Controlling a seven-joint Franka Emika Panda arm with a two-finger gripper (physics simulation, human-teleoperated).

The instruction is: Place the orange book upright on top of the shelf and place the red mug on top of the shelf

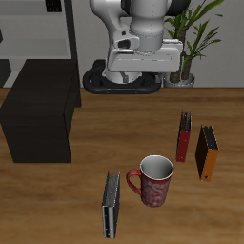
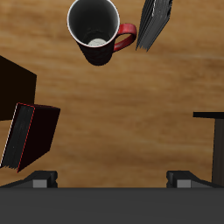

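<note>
Layout on the worktop (image 1: 95, 143): the shelf (image 1: 38, 112) stood at one side, farther back. The mug (image 1: 154, 180) sat near the front edge, a book (image 1: 111, 204) just beside it. Two more books (image 1: 183, 136) (image 1: 207, 152) stood close together, behind the mug.

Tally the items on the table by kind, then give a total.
Books: 3 – orange book, red book, grey book
Mugs: 1 – red mug
Shelves: 1 – black shelf
Total: 5
</note>
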